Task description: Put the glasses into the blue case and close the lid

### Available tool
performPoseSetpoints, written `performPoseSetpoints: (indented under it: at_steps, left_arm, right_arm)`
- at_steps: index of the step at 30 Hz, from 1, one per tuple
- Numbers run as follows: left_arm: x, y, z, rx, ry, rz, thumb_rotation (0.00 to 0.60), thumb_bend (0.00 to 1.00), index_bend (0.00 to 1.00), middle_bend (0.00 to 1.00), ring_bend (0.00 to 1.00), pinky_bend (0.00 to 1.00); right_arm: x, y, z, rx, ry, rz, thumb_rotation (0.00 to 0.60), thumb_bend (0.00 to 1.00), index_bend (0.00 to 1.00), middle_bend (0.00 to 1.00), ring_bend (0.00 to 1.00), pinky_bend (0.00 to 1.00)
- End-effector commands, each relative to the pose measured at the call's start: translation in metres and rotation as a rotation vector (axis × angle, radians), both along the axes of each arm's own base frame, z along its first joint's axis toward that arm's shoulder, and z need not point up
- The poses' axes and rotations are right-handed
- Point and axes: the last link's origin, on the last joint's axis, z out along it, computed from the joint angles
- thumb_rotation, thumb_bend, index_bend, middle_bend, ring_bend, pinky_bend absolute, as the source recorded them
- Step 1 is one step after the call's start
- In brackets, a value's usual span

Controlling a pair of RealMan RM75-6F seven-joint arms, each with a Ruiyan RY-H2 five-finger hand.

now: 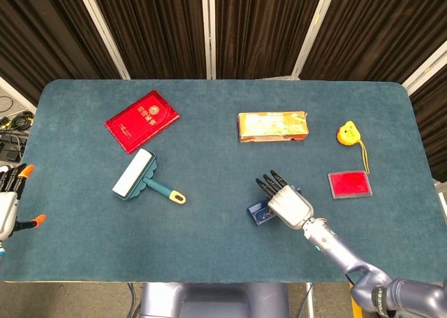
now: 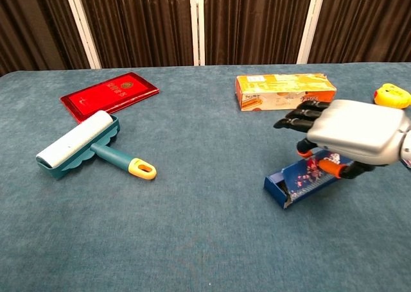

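Note:
The blue case, with a floral print on its lid, lies right of centre toward the table's near edge. Its lid looks down or nearly down, and no glasses show in either view. My right hand hovers over the case's right half with its dark fingers stretched forward above the lid and its orange-tipped thumb against the case. My left hand hangs off the table's left edge with fingers spread and nothing in it; the chest view does not show it.
A red booklet and a lint roller lie on the left half. An orange box sits behind the case. A yellow tape measure and a red pad lie to the right.

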Motion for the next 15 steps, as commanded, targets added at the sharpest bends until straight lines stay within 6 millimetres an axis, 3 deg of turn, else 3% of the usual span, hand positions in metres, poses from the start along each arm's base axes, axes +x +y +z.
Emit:
performPoseSetpoints:
  at_steps: [1, 4, 7, 8, 11, 15]
  left_arm:
    - [0.000, 0.000, 0.000, -0.001, 0.000, 0.001, 0.600, 0.00, 0.00, 0.00, 0.00, 0.00]
    - [-0.001, 0.000, 0.000, -0.003, 0.001, 0.003, 0.600, 0.00, 0.00, 0.00, 0.00, 0.00]
    - [-0.001, 0.000, 0.000, -0.004, 0.001, 0.004, 0.600, 0.00, 0.00, 0.00, 0.00, 0.00]
    - [-0.001, 0.000, 0.000, -0.004, 0.002, 0.006, 0.600, 0.00, 0.00, 0.00, 0.00, 0.00]
    - [-0.002, 0.001, 0.000, -0.004, 0.003, 0.007, 0.600, 0.00, 0.00, 0.00, 0.00, 0.00]
    - [-0.001, 0.001, -0.003, -0.010, 0.010, 0.005, 0.600, 0.00, 0.00, 0.00, 0.00, 0.00]
  right_arm:
    - [0.005, -0.003, -0.004, -0.002, 0.001, -0.002, 0.600, 0.49, 0.66, 0.04, 0.00, 0.00]
    - [0.004, -0.004, -0.005, -0.003, 0.009, -0.010, 0.600, 0.48, 0.57, 0.03, 0.00, 0.00]
    - [0.004, -0.004, -0.007, -0.013, 0.007, -0.029, 0.600, 0.39, 0.18, 0.01, 0.00, 0.00]
    - [0.005, -0.004, -0.007, -0.025, -0.003, -0.026, 0.600, 0.31, 0.07, 0.00, 0.00, 0.00]
    - [0.010, -0.003, -0.004, -0.045, -0.028, -0.009, 0.600, 0.14, 0.00, 0.00, 0.00, 0.00]
    - [0.020, -0.002, 0.005, -0.050, -0.097, -0.013, 0.600, 0.11, 0.00, 0.00, 0.00, 0.00]
